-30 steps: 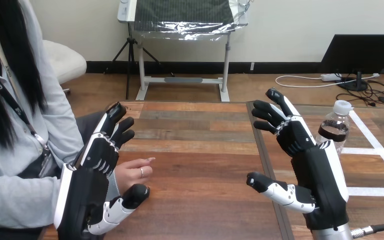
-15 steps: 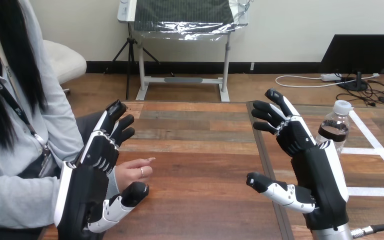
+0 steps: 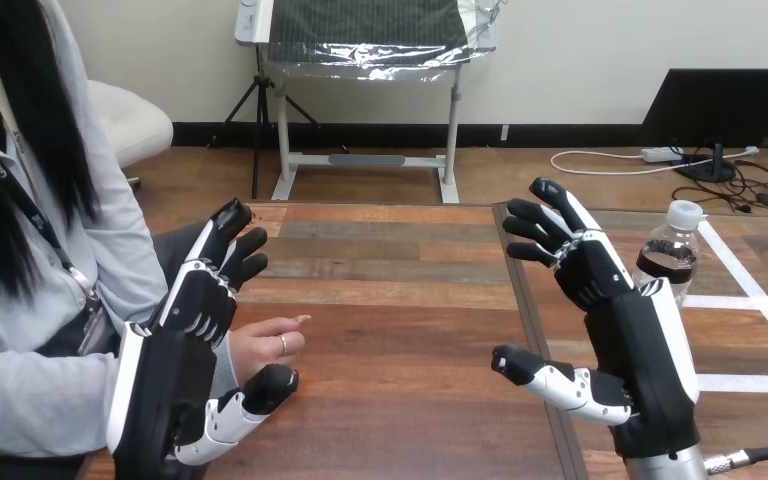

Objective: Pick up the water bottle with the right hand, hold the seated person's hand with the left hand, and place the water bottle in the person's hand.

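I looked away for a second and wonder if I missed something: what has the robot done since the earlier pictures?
Nothing has visibly changed. Both hands are open as before: the left hand is by the person's hand, and the right hand is raised in front of the water bottle, which stands in the same spot on the table.

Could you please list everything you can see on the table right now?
Clear plastic water bottle with white cap: one, clear, upright at the table's far right.
White tape lines: several, white, table's right side.
Brown wooden table: one, brown, across the view.
Person's hand: one, on the table at left.
Left hand: one, black and white, open, beside the person's hand.
Right hand: one, black and white, open, near the bottle.
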Controlling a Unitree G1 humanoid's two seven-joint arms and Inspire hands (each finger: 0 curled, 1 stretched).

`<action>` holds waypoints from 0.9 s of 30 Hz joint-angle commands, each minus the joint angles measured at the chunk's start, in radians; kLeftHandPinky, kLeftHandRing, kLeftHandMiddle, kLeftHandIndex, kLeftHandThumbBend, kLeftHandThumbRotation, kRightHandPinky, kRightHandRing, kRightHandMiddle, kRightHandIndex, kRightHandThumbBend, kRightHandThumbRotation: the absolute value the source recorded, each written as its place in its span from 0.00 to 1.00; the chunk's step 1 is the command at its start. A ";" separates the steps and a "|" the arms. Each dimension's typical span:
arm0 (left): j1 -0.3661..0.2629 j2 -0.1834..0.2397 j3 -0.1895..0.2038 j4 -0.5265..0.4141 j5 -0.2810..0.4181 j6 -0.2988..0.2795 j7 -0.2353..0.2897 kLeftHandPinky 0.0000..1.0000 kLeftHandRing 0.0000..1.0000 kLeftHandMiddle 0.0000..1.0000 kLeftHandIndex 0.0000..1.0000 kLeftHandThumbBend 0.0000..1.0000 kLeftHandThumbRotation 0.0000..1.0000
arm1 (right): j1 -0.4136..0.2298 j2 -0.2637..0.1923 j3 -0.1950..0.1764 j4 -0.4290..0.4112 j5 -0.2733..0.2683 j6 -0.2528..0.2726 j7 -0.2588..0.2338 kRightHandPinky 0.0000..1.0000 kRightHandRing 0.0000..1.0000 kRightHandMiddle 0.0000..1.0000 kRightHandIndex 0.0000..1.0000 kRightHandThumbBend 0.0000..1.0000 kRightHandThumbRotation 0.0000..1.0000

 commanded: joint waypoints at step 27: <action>-0.079 -0.003 0.007 0.021 -0.007 -0.015 0.005 0.87 0.90 0.94 0.92 1.00 0.67 | -0.323 -0.179 -0.204 0.104 -0.187 0.017 -0.280 0.76 0.81 0.85 0.86 0.92 0.46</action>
